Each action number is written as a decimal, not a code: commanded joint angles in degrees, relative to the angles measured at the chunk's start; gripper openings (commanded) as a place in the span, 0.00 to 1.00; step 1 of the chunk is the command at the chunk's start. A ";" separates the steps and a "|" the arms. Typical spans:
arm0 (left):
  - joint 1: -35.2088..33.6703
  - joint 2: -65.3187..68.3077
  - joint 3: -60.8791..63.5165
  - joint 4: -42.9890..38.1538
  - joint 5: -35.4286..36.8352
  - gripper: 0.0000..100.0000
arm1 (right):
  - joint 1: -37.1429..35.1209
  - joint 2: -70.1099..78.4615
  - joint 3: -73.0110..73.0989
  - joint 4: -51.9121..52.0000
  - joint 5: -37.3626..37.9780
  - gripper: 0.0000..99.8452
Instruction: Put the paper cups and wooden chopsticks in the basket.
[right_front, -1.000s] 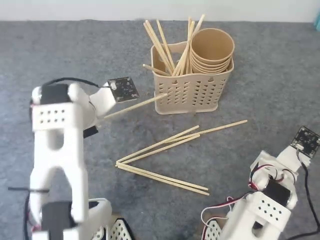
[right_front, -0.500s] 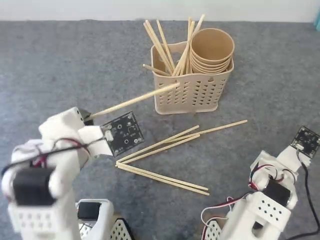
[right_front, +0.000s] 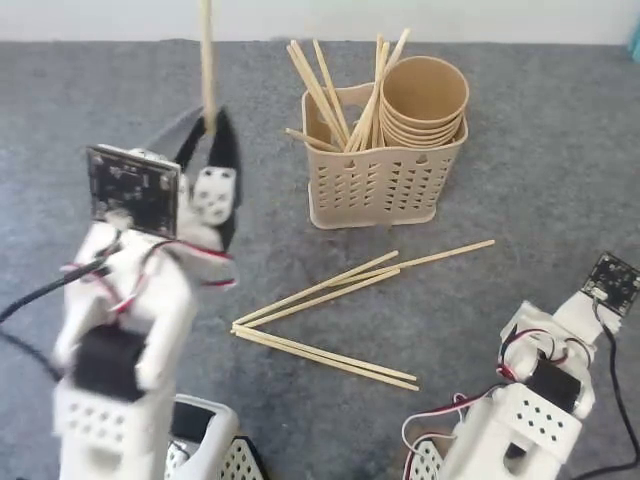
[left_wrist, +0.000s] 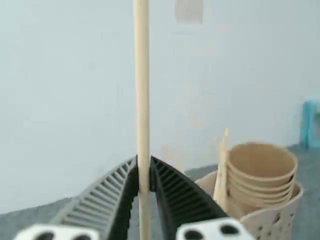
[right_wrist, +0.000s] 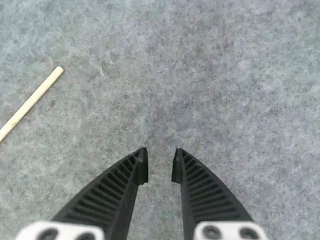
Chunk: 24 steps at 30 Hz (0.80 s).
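My left gripper (right_front: 211, 130) is raised to the left of the basket (right_front: 385, 180) and is shut on a wooden chopstick (right_front: 206, 60) that stands upright. The left wrist view shows that chopstick (left_wrist: 142, 100) pinched between the black fingers (left_wrist: 172, 190), with the stacked paper cups (left_wrist: 261, 172) beyond. The cups (right_front: 424, 100) sit in the basket's right side, and several chopsticks (right_front: 330, 90) lean in its left side. Several more chopsticks (right_front: 330, 290) lie on the grey carpet in front of the basket. My right gripper (right_wrist: 159, 165) is slightly open over bare carpet, with one chopstick end (right_wrist: 32, 100) nearby.
The right arm's base (right_front: 530, 400) is folded at the lower right corner. Grey carpet (right_front: 520, 200) spreads around the basket. A white wall runs along the far edge.
The left arm has swung up and lifted its chopstick from a flat, basket-pointing pose to upright. The right arm has not moved.
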 joint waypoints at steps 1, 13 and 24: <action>4.40 -0.35 10.77 -28.40 5.19 0.01 | 0.92 -1.36 -0.35 -1.27 0.70 0.09; 10.37 22.24 16.40 -56.70 5.80 0.01 | 0.92 -1.36 0.00 -1.36 0.88 0.09; 10.20 45.71 6.73 -65.85 5.63 0.01 | -1.27 -1.36 0.18 -1.36 0.97 0.09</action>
